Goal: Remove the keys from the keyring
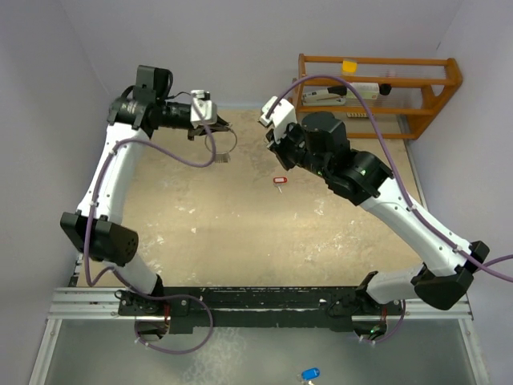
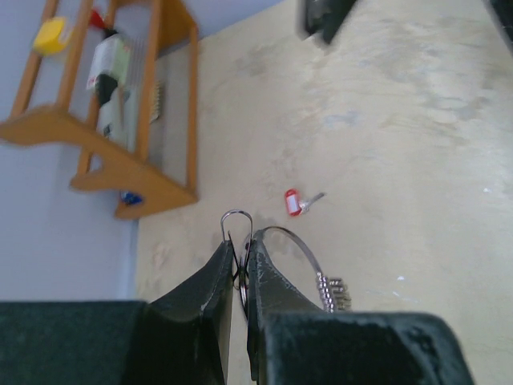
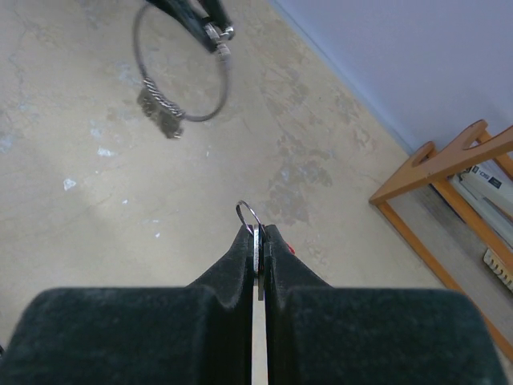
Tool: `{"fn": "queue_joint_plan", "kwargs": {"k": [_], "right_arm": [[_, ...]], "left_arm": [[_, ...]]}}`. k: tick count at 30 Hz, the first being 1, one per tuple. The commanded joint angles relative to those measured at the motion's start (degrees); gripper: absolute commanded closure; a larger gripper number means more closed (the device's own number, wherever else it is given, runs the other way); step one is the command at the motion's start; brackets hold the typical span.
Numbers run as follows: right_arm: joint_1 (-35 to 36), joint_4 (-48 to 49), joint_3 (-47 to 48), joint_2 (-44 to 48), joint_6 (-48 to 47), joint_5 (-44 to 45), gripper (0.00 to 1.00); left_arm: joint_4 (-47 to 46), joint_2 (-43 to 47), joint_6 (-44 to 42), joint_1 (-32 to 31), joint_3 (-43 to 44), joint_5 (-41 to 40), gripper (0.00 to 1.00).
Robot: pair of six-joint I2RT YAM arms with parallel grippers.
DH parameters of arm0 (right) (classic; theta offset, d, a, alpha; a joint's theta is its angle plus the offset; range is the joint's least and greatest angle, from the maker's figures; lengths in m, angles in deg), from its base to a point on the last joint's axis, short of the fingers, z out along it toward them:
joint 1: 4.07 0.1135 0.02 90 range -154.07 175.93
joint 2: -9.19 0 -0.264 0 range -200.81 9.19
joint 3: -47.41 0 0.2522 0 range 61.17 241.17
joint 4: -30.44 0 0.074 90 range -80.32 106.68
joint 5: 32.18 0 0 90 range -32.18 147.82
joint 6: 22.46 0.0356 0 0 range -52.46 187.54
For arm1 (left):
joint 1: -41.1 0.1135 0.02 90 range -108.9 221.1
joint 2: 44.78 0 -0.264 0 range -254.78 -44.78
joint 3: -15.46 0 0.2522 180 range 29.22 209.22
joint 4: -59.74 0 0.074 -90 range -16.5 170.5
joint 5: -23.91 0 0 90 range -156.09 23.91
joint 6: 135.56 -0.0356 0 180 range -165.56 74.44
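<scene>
Left fingers (image 2: pixel 231 255): pressed together, pinching the thin round silver wire keyring (image 2: pixel 295 245) at its edge; a narrow hairpin-shaped bend of wire sticks up just past the tips.
Keyring: held up above the beige mottled surface (image 1: pixel 240 233) at its far left part; most of the loop hangs free to one side of the fingers, with a short coiled metal piece (image 3: pixel 160 104) threaded on it.
Right fingers (image 3: pixel 248 241): pressed together, pinching a small silver wire ring (image 3: pixel 248 215) that pokes out past the tips; whatever is attached to it is hidden between the fingers.
Gap between arms: the two pairs of fingers face each other over the far middle of the surface, near but apart.
Tiny key with a red plastic tag (image 1: pixel 280 180): lying flat on the surface, off the keyring, below and between the two arms in the top view.
Black-tagged key: cannot be made out.
Orange-brown wooden rack (image 1: pixel 417 62): at the far right corner, holding small items.
</scene>
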Motion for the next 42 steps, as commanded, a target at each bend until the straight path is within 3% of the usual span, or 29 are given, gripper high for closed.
{"fn": "queue_joint_plan", "kwargs": {"k": [1,2,3,5,7,14,22,32,42], "right_arm": [[0.2,4.8,-0.2,2.5,-1.0,0.8,1.00],[0.2,4.9,-0.3,2.5,-1.0,0.9,1.00],[0.2,4.9,-0.4,2.5,-1.1,1.0,1.00],[0.2,5.1,-0.7,2.4,-1.1,1.4,1.00],[0.2,5.7,-1.3,2.6,-1.1,1.7,1.00],[-0.4,9.8,-4.0,-0.2,-0.2,2.1,1.00],[-5.0,14.1,-4.7,-7.3,2.9,-2.7,1.00],[-10.4,20.6,-11.8,-17.7,9.8,-11.8,1.00],[-11.0,27.5,-13.8,-26.7,13.0,-15.1,1.00]], "left_arm": [[-61.6,13.2,49.0,-2.9,-20.9,-23.6,1.00],[-69.0,15.0,51.9,-2.5,-24.9,-24.9,1.00],[-70.6,14.9,53.5,-1.5,-25.1,-24.3,1.00],[-65.9,12.6,54.0,-0.9,-21.3,-24.8,1.00],[-67.4,11.4,57.3,-1.1,-22.0,-26.4,1.00],[-78.3,11.7,71.8,-1.1,-33.9,-44.1,1.00],[-78.4,15.2,81.8,-1.1,-44.5,-57.5,1.00],[-84.2,19.2,92.2,-3.1,-62.5,-58.6,1.00],[-92.2,17.7,98.7,-5.9,-70.4,-54.4,1.00]]}}
